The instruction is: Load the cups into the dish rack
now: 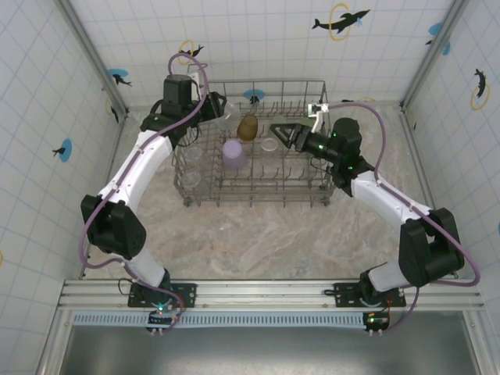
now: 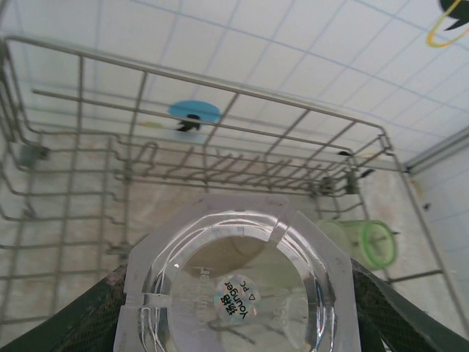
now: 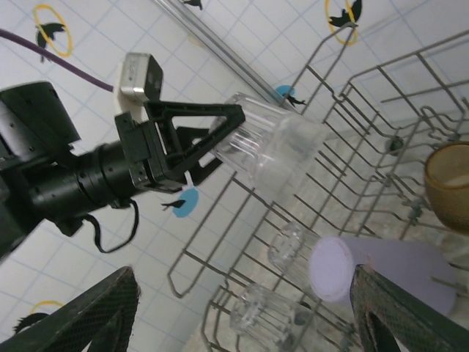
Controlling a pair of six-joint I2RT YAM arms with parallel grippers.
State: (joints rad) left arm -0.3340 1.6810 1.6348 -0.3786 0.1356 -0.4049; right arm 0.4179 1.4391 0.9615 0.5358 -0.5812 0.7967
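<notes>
We think most of the loading is done. Closest to the right gripper, a pale cup sits in the dish rack just off its fingertips. From above we cannot tell whether the two touch. Further ahead of that gripper, the lavender cup is set among the tines, and the amber cup is off to its right-hand side. Two other clear cups stand further out again, toward the rack's end wall. A green cup rests in the rack ahead and to the right of the left gripper.

What remains, as we judge it, is the clear cup. It is carried above the wires and not yet seated.

The right gripper's fingers stand wide apart with nothing between them, and we see them touching nothing. The left gripper's fingers are clamped on the clear cup near its base, one on each side. The labelled bottom faces the wrist and the mouth points away, toward the rack's far wall. The cup hangs over the far left part of the rack, well beyond the right gripper's reach, so we expect the left arm to be the one that sets it down.
</notes>
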